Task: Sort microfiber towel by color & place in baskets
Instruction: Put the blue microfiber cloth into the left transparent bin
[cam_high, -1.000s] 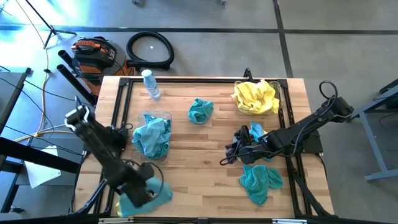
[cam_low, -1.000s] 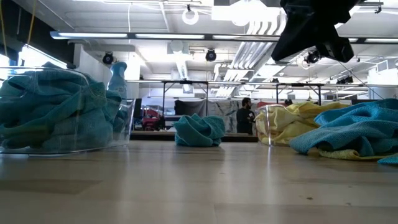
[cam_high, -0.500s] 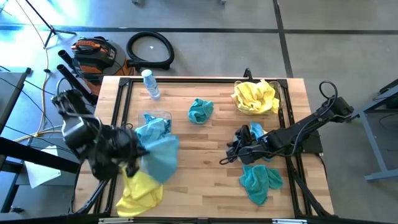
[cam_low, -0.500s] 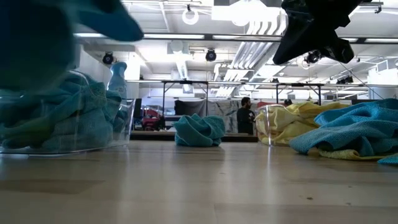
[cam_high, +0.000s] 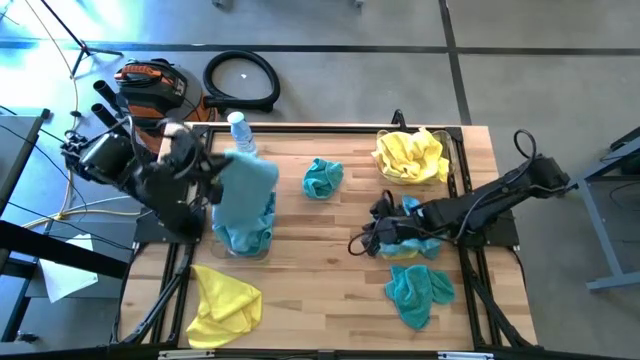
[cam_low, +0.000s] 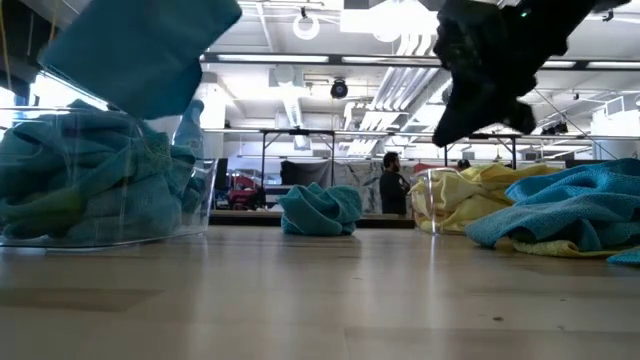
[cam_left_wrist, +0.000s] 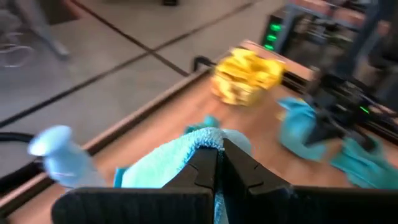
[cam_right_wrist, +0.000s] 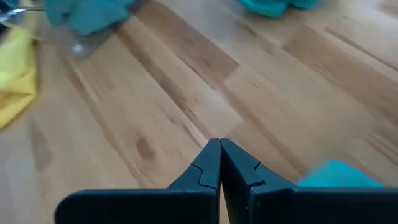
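My left gripper (cam_high: 214, 184) is shut on a teal towel (cam_high: 246, 182), which it holds over the left clear basket (cam_high: 266, 186). That basket is full of teal towels (cam_low: 90, 185). A yellow towel (cam_high: 225, 305) lies flat near the table's near left corner. My right gripper (cam_high: 357, 246) is shut and empty, some way above the bare wood at mid-table (cam_right_wrist: 219, 155). Teal towels lie under its arm (cam_high: 410, 212) and near it (cam_high: 420, 290). A loose teal towel (cam_high: 322, 177) lies at the far middle. The right basket (cam_high: 410, 155) holds yellow towels. My left gripper pinches the teal towel at a bunched upper edge (cam_left_wrist: 208, 138) between its two shut fingers. The fingers come roughly level from the table's left. The towel is lifted clear of the table and hangs below and beyond the fingers (cam_low: 140, 50), above the basket's heap.
A clear water bottle (cam_high: 241, 135) stands at the far edge just behind the left basket. Bare wood lies between the baskets and along the near middle. People stand far off in the room (cam_low: 392, 185).
My left gripper has lifted the teal towel from the near left corner and carried it up and toward the far edge, to above the teal basket. The towel now hangs clear. The yellow towel that lay under it stays on the table, uncovered.
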